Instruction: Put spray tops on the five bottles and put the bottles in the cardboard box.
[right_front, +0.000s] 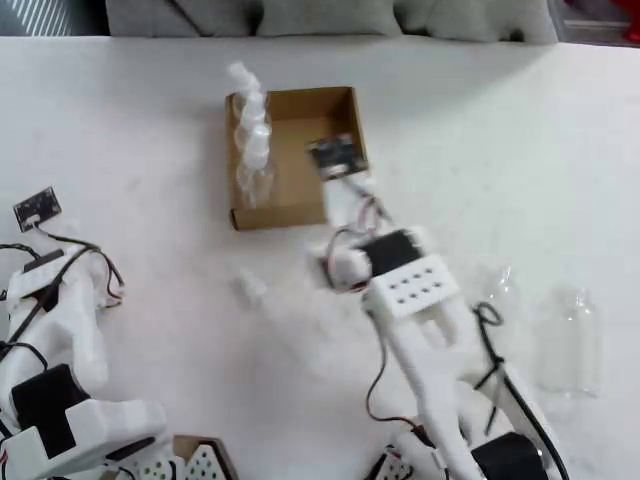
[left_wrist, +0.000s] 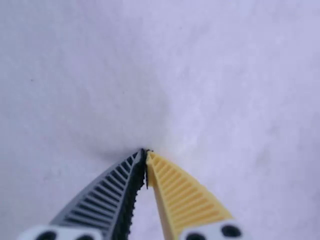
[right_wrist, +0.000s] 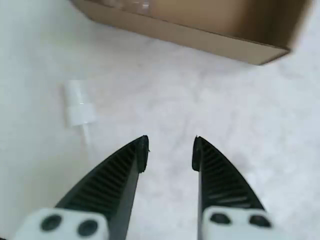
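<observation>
box (right_front: 300, 150): open cardboard.
boxed bottles (right_front: 252, 140): clear, white tops, along one box wall.
loose bottles (right_front: 568, 340): two, clear, well apart from box.
spray top (right_front: 250, 288): white, lying near box.

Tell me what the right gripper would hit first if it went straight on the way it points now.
Most likely the near wall of the cardboard box. The open right gripper has bare table ahead first; the loose spray top lies off to one side. Depth is unclear.
</observation>
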